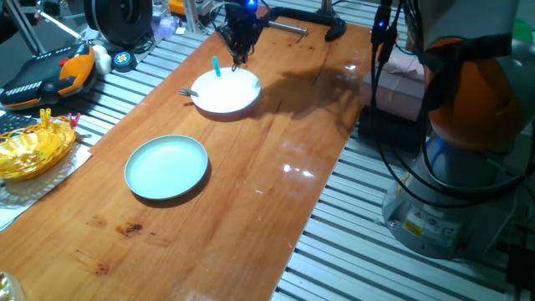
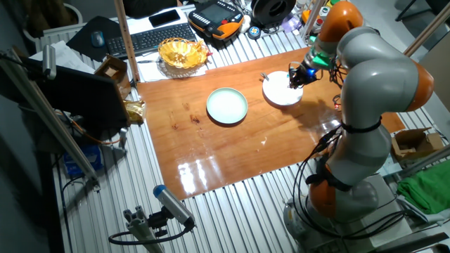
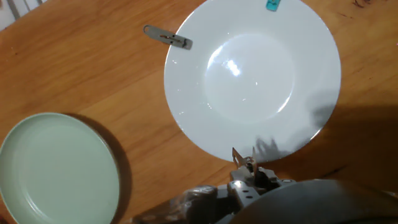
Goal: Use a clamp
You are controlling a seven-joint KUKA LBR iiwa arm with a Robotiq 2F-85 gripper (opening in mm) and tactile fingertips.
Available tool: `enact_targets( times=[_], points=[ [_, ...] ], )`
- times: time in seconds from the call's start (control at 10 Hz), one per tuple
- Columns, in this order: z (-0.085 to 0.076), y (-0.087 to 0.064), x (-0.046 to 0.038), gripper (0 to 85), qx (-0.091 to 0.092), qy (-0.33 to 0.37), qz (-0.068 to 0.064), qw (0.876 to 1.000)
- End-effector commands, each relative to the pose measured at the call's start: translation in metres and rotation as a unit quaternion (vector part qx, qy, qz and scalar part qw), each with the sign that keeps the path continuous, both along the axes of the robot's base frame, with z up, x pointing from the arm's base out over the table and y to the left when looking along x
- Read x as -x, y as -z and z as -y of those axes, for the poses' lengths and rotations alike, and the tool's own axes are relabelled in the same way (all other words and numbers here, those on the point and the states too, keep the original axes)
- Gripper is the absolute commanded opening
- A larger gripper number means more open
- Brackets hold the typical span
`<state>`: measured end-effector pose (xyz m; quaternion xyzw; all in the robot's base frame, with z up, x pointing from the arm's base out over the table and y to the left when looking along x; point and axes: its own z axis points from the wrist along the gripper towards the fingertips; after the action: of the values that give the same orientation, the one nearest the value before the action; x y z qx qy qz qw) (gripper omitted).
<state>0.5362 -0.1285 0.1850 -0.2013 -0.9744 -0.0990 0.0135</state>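
We see the small dark grey metal clamp lying on the wooden table against the round white plate's rim, the pale green round plate well apart, a teal stick beside, and the black two-finger gripper hovering above, its fingers nearly closed.

table: wooden top, glossy with glare
surface beneath: ribbed metal slats
desk clutter: keyboard, behind table
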Motion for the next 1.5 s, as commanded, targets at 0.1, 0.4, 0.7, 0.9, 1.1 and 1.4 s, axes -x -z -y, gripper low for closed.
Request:
enact_targets(
  times=[0.1,0.4,0.7,0.9,1.1,1.4],
  points=[
    [0.0,0.0,0.0,0.7,0.018,-0.02,0.005,1.0],
    [0.0,0.0,0.0,0.7,0.014,-0.089,-0.01,0.996],
    [0.0,0.0,0.0,0.7,0.028,-0.133,-0.014,0.991],
    [0.0,0.0,0.0,0.7,0.038,-0.161,-0.006,0.986],
    [0.0,0.0,0.0,0.7,0.029,-0.179,-0.023,0.983],
    [-0.013,0.002,-0.0045,0.7,0.018,-0.163,-0.029,0.986]
  ],
)
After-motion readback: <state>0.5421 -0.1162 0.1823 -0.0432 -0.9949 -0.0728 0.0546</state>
